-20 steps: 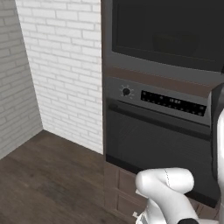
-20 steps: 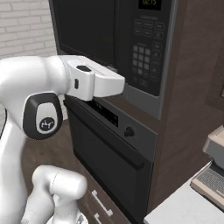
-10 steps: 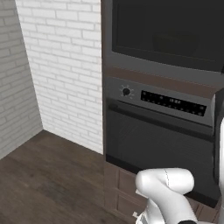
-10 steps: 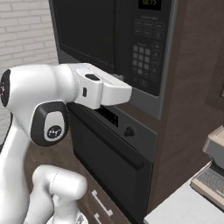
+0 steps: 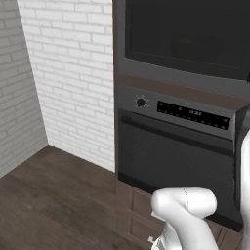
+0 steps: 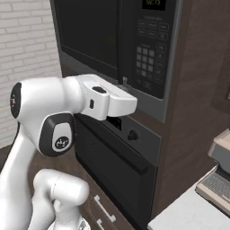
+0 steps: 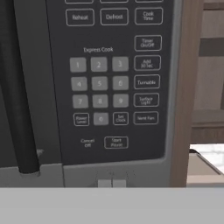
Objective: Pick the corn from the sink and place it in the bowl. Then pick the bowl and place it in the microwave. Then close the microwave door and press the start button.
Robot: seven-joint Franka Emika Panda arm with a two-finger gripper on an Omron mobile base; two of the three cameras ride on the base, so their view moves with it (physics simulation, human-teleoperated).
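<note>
The microwave (image 6: pixel 134 40) is built into the dark cabinet, and its black microwave door (image 6: pixel 87 33) (image 5: pixel 190 34) stands shut. Seen from the hand, the keypad (image 7: pixel 113 83) is close in front, with the Start/Pause button (image 7: pixel 116 142) low in the middle. My gripper (image 7: pixel 111 183) is shut with nothing in it; its two tips are pressed together just under that button, by the grey lower frame. From the right base, my gripper (image 6: pixel 125 82) sits at the microwave's lower edge below the keypad (image 6: pixel 150 58). The corn and the sink are out of view; the bowl shows faintly through the microwave door's dark window.
Below the microwave is an oven (image 5: pixel 176 156) with a knob (image 5: pixel 140 102) and a long door handle (image 6: pixel 114 150). A white brick wall (image 5: pixel 68 73) lies to the left. Brown cabinet panelling (image 6: pixel 197 90) and a pale counter (image 6: pixel 188 211) with an appliance (image 6: pixel 220 179) are to the right.
The arm has swung so that the hand has moved a little right and down along the microwave front, towards the keypad's lower edge. The gripper has stayed shut.
</note>
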